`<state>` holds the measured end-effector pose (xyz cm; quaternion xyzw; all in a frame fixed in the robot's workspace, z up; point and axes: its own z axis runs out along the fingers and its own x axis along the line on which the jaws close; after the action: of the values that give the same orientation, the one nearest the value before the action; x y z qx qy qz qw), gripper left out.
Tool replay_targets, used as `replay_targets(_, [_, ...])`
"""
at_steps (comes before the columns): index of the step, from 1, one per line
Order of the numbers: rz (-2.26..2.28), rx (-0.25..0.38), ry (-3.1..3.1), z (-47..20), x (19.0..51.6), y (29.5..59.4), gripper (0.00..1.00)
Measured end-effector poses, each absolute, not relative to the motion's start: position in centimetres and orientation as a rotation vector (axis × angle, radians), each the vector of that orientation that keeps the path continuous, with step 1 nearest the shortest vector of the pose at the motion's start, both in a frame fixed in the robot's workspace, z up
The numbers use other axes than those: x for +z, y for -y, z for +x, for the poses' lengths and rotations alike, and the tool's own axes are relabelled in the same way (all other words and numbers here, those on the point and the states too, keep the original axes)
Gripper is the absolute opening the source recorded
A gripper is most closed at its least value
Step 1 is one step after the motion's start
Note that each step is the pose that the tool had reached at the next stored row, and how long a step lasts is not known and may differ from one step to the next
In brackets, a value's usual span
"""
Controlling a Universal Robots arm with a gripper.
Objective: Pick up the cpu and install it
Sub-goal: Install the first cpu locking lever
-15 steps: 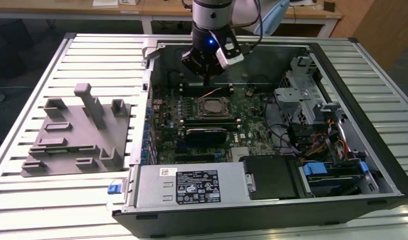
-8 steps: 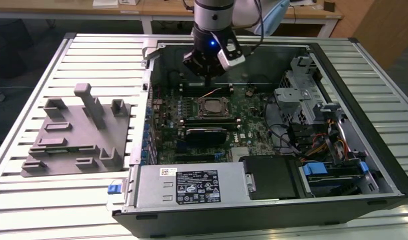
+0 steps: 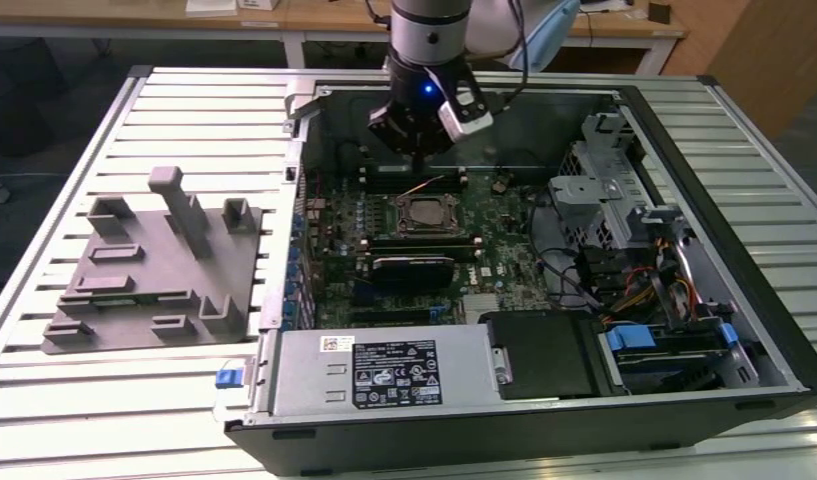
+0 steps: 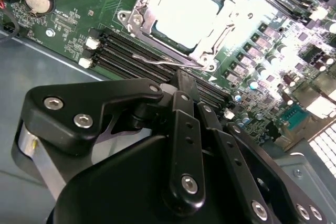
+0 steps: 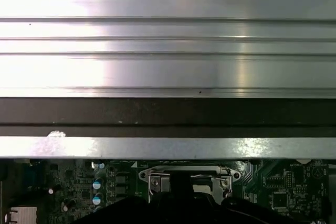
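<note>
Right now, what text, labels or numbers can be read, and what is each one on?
None can be read.
Power supply: white label and black label, print too small.
Motherboard: white markings, blurred in both wrist views.
CPU: top washed out by glare.

One open computer case (image 3: 728, 330) sits on one slatted table (image 3: 61, 160). At nine o'clock from the case lies one grey fixture (image 3: 155, 270). One cpu (image 4: 184, 11) rests in one socket frame (image 4: 210, 51). One gripper (image 3: 415, 150) hangs above.
</note>
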<state>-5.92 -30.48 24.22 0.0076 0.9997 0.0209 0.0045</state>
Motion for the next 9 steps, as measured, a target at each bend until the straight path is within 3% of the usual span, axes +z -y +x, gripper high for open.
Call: replay_targets(9, [0.023,0.065,-3.132,-5.59,23.56,29.89,0.11])
